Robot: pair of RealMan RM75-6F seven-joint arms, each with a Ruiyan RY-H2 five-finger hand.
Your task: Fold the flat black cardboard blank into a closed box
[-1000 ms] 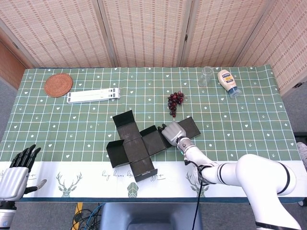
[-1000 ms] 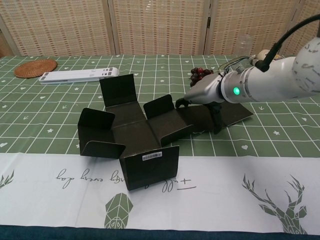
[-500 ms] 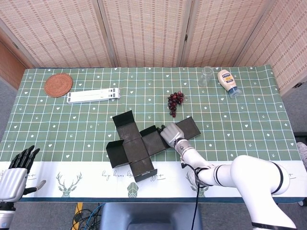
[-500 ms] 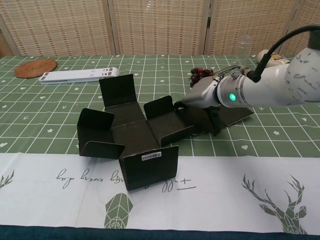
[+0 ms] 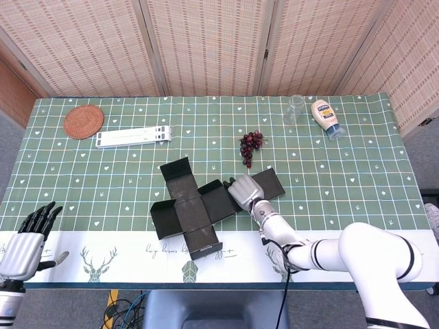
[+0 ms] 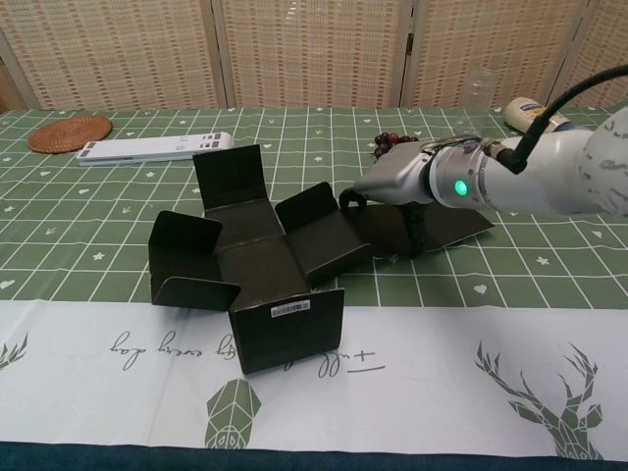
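At the near left edge of the desk (image 5: 103, 192), the left hand (image 5: 26, 236) hovers with its fingers spread and nothing in it. The black cardboard blank (image 6: 257, 253) lies partly folded near the middle of the desk, just behind the white border of the cloth, with several flaps standing up. The right hand (image 6: 392, 183) rests on the blank's right-hand panel, fingers curled down against the card; whether it truly grips the panel cannot be told. Just behind it lies a bunch of grapes (image 5: 250, 145). Farther back are a white flat stand (image 5: 133, 136), a woven coaster (image 5: 84, 120), a glass (image 5: 295, 109) and a squeeze bottle (image 5: 325, 118).
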